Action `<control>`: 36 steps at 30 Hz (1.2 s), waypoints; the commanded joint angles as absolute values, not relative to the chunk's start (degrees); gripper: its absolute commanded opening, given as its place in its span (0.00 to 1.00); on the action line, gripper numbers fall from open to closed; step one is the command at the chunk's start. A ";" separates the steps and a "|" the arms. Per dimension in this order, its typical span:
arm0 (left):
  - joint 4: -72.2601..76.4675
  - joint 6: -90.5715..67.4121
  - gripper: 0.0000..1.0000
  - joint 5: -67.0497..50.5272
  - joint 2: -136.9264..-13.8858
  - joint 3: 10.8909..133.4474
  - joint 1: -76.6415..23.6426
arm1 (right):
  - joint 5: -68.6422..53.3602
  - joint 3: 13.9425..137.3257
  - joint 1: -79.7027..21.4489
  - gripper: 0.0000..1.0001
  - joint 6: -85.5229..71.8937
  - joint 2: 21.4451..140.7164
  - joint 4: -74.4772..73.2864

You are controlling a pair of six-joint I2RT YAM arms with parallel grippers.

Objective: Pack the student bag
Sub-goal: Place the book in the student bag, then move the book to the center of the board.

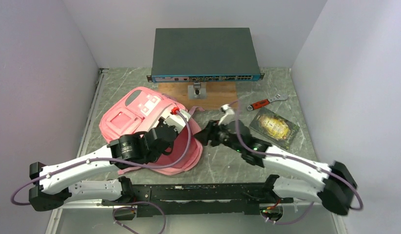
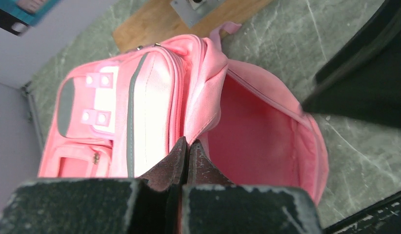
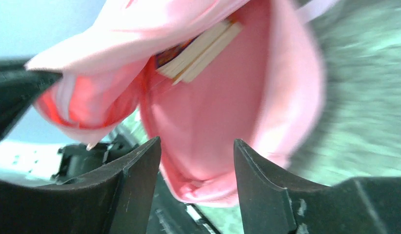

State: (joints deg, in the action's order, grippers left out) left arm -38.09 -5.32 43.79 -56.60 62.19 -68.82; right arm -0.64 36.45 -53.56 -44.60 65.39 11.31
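Student bag mouth gapes, left jaws clenched on its rim, right jaws released before it

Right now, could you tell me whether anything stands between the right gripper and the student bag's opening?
Nothing visible does: the right gripper, jaws open, faces straight into the student bag, whose rim the left gripper pinches open.
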 commanded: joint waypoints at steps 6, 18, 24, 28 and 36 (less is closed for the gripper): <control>-36.79 -12.77 0.00 38.55 -58.61 57.77 -68.99 | 8.71 28.58 -19.86 0.81 -37.39 42.49 -15.42; -35.59 -19.51 0.00 24.61 -60.99 55.34 -68.99 | 0.58 44.31 15.68 0.92 -40.37 76.24 -5.99; -34.05 -20.17 0.00 17.24 -62.67 54.72 -69.08 | 3.34 57.94 18.29 0.95 -32.20 93.26 -8.69; -32.60 -20.84 0.00 15.33 -62.27 52.85 -69.08 | 2.09 62.02 19.38 0.95 -31.75 99.61 -11.44; -32.43 -21.30 0.04 15.13 -62.33 52.25 -69.08 | -4.41 53.64 19.93 0.92 -36.26 98.80 -8.62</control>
